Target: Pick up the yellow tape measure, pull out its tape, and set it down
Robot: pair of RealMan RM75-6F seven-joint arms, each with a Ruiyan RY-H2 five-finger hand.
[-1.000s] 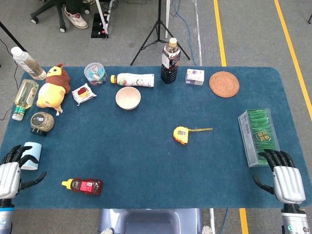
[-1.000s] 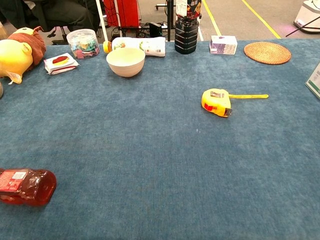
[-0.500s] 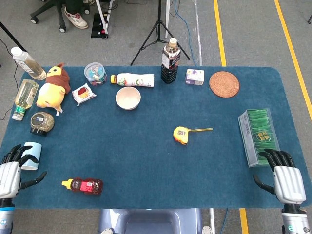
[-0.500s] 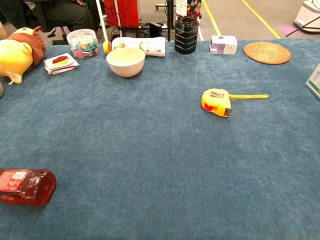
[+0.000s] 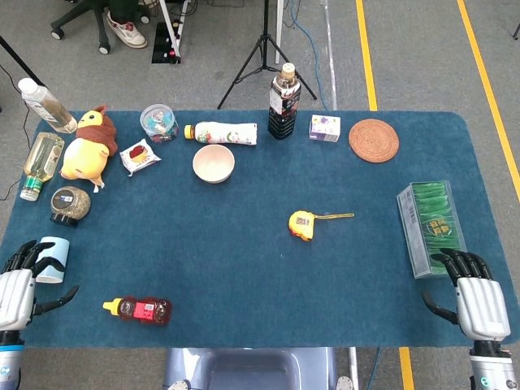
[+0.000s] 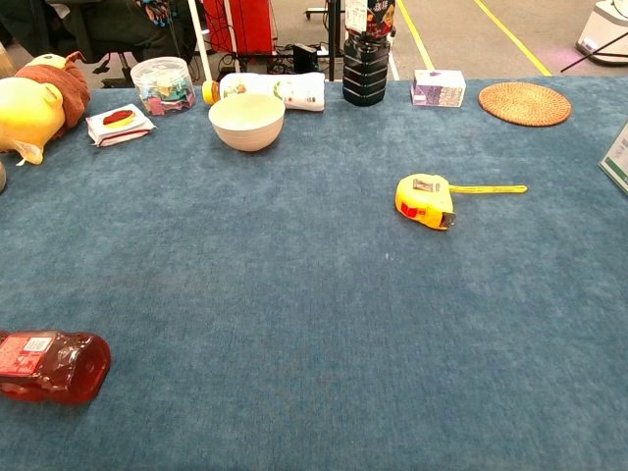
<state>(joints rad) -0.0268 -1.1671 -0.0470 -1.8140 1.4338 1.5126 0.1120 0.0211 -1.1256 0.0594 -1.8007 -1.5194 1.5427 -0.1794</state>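
Tape measure [image 5: 301, 224] lies apart from bowl [image 5: 214, 163] and green box [image 5: 431, 227].

Broad bare blue cloth [image 5: 244, 260] on every side of the yellow tape measure [image 5: 301, 225], with a short run of tape [image 5: 336, 216] lying out toward the right. Open lane from the right hand [image 5: 475, 299] at the near right corner, apart from the green box [image 5: 431, 227] just ahead of it along the right edge. Open lane from the left hand [image 5: 18, 292] too, past the pale blue cup [image 5: 54, 259] below its fingers and the red bottle [image 5: 143, 309] lying near. Crowded along the far edge and the left side: bowl [image 5: 214, 163], dark bottle [image 5: 283, 103], woven coaster [image 5: 374, 140], all well apart from the centre.
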